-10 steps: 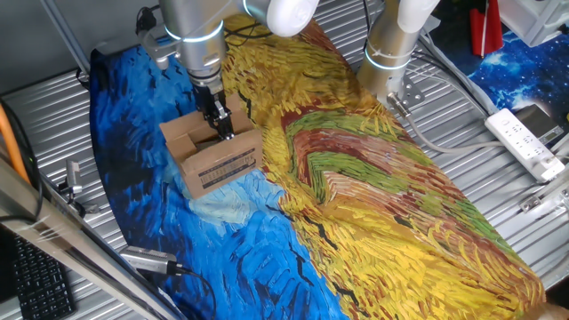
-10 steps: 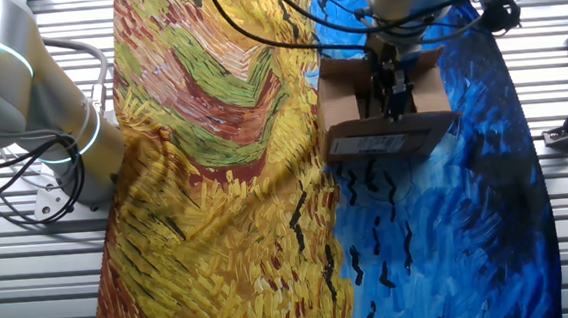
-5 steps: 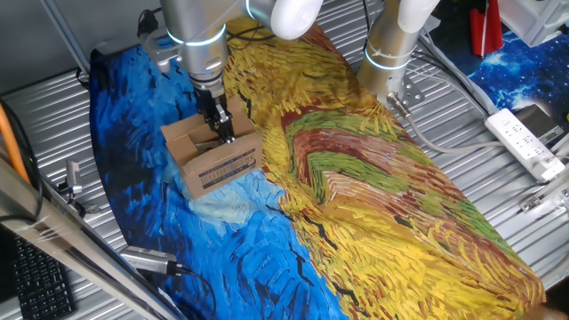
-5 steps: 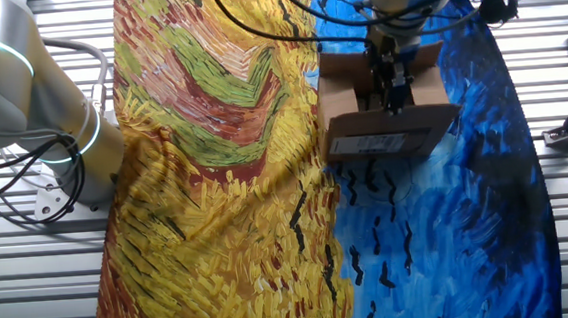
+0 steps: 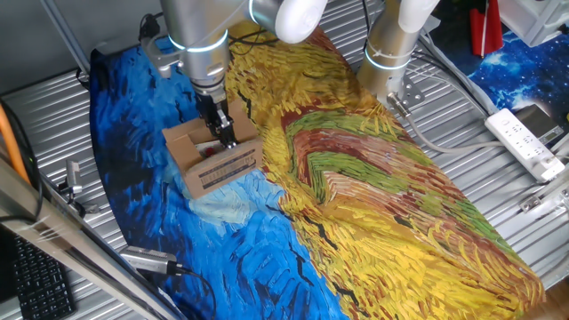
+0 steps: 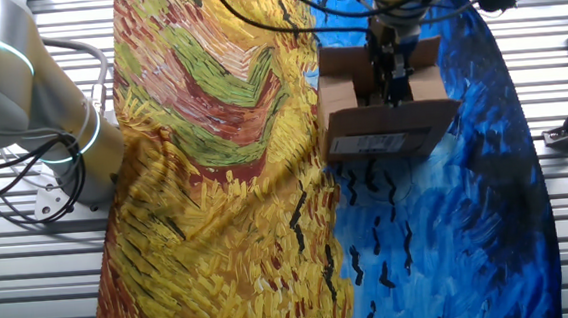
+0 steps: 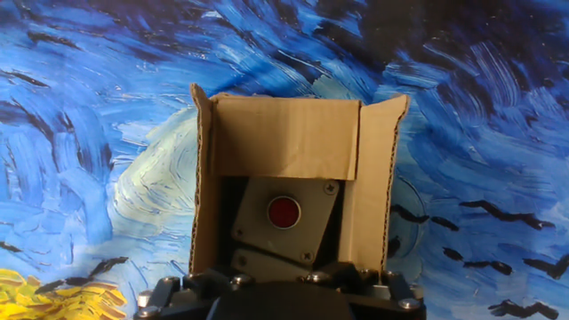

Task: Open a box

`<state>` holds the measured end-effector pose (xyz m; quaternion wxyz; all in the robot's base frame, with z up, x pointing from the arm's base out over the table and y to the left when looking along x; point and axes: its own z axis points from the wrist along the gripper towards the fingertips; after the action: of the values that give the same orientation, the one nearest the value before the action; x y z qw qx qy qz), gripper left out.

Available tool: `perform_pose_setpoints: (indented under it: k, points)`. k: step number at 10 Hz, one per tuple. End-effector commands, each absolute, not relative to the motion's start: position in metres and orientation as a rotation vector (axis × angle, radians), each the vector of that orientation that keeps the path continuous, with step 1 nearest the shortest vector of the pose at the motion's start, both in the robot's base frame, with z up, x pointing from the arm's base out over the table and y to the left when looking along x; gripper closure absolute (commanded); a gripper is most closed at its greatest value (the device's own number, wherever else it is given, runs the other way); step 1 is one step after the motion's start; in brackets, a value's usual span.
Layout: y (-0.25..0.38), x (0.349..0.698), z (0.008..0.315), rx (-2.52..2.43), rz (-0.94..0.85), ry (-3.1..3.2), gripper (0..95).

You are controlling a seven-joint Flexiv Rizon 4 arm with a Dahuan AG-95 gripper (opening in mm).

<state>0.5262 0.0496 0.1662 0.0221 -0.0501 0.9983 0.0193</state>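
Gripper (image 5: pixel 222 135) hangs from the arm down at the box (image 5: pixel 213 158), its tips at the top opening near the labelled side; they are spread, not pinching a flap. Both fixed views show the box on the blue part of the painted cloth (image 5: pixel 373 204) covering the bench (image 5: pixel 53 116), barcode label (image 6: pixel 368 144) outward. The hand view and one fixed view look inside: a grey plate with a red button (image 7: pixel 284 212) lies under the flaps.

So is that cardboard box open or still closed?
Open: the box has flaps standing up, and the hand view looks inside at a grey panel with a red button.
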Motion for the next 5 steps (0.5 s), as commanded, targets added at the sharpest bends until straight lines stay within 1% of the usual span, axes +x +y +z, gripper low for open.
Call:
perform_pose_setpoints:
  k: [1,5]
  points:
    - [0.0504,0.5264,0.1666,-0.153,0.061,3.094,19.0]
    - [0.0586,0.5281,0.1644,-0.132,0.057,3.093,19.0]
